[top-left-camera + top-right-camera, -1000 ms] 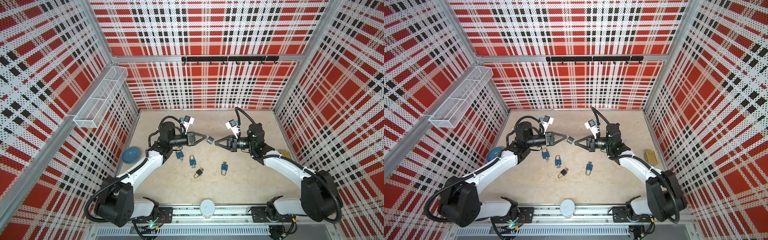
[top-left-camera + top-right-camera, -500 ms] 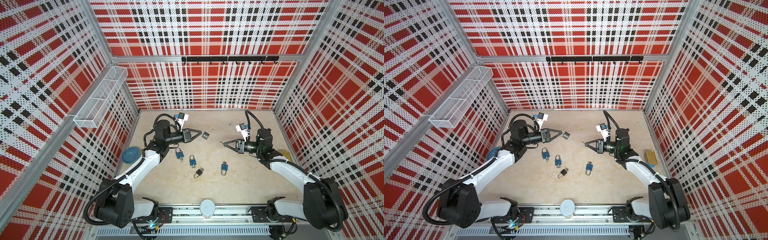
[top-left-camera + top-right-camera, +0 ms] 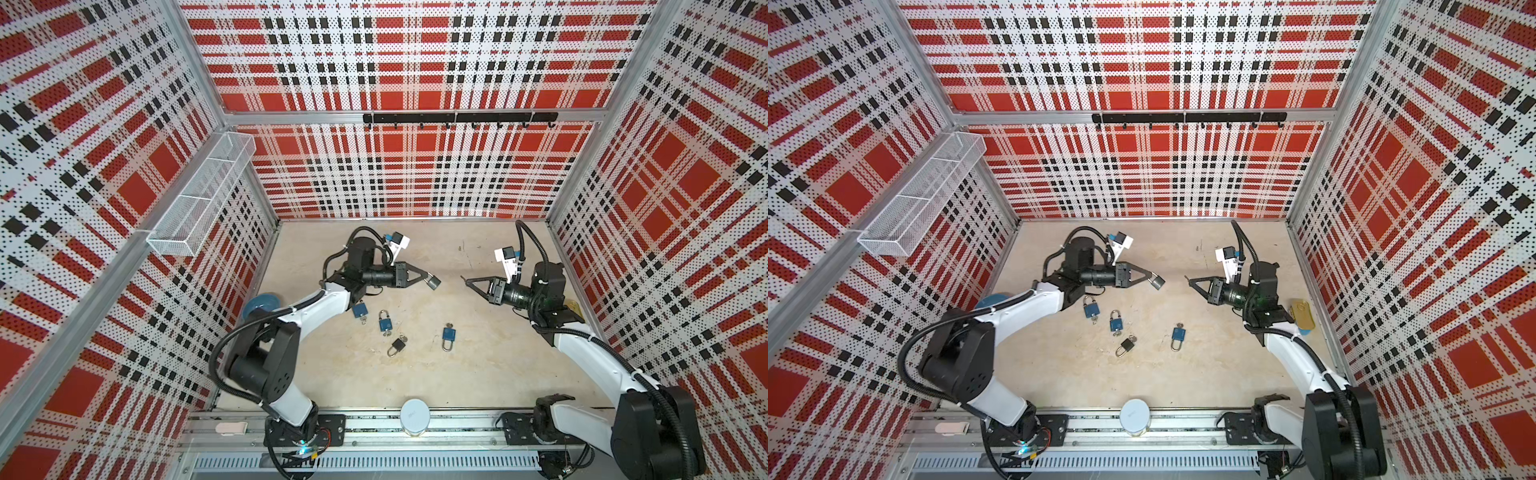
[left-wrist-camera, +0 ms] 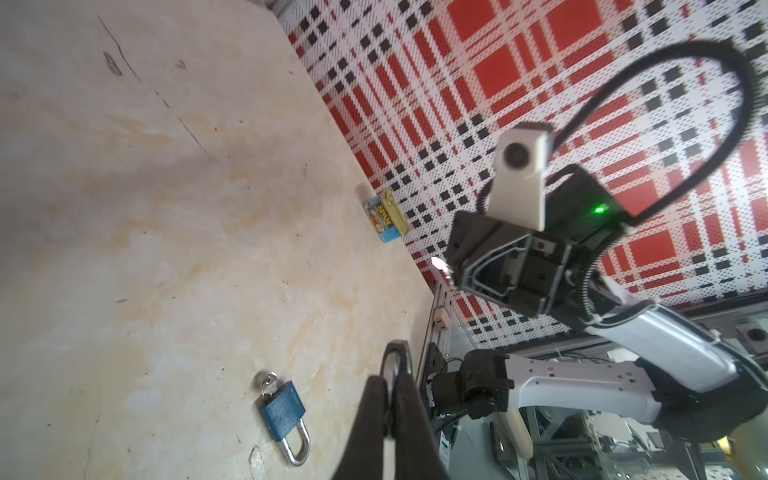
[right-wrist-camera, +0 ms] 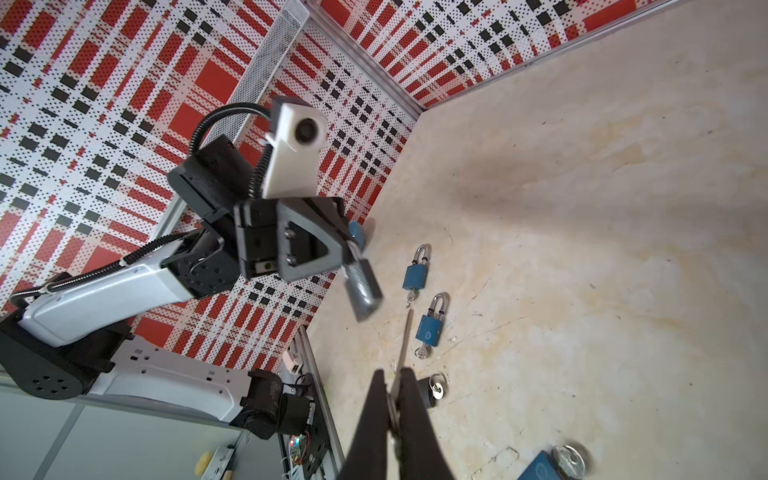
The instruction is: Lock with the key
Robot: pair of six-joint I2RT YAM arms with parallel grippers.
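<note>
My left gripper is shut on the shackle of a dark grey padlock. The padlock hangs above the floor with its body pointing toward the right arm. In the left wrist view only its shackle loop shows past the fingers. My right gripper is shut on a thin silver key, blade pointing at the padlock. A clear gap separates key tip and padlock.
On the floor between the arms lie three blue padlocks and a black one, with keys in them. A blue bowl sits by the left wall. A tin sits by the right wall.
One second ago the key tip was almost at the padlock. The two grippers have since drawn apart, the right one pulling back to the right with the key. Both grips are unchanged.
</note>
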